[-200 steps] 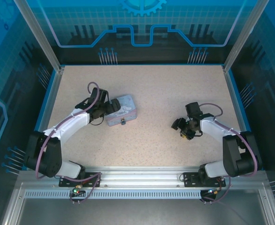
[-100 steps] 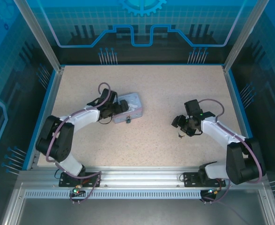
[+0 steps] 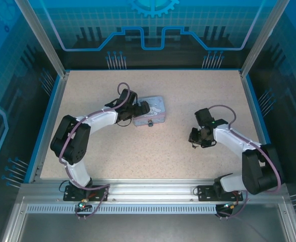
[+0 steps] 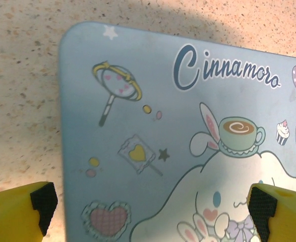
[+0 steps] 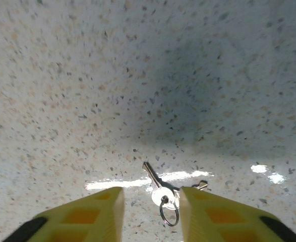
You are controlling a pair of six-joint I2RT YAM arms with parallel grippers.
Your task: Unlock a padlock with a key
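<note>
The padlock (image 3: 150, 123) is a tiny dark speck at the near long side of the tin (image 3: 155, 108), about midway along that side; from overhead it seems to sit against the tin's wall, though at this size I cannot tell whether it hangs from a hasp or merely lies there. The tin lies flat on the counter (image 3: 188, 91), near the centre and turned slightly askew; its lid is pale blue with a cartoon rabbit-eared figure, a teacup, hearts and script lettering, all plain in the left wrist view (image 4: 163, 126).

The left hand (image 3: 139, 109) is at the tin's left end, spread wide and grasping nothing; in its own camera (image 4: 153, 204) one black-tipped yellow finger (image 4: 43, 201) stands just outside the tin's edge over the counter, the other (image 4: 262, 206) over the lid's printed figure.

Well apart to the right, the right hand (image 3: 194, 137) is low over the speckled counter (image 5: 137, 75); its yellow fingers (image 5: 102, 212) stand narrowly parted, not clamped, with the key (image 5: 160, 193) lying flat between them (image 5: 152, 194), blade pointing away; a small ring (image 5: 169, 214) runs through the key's head, and a second key (image 5: 200, 185) peeks out beside the right finger.
</note>
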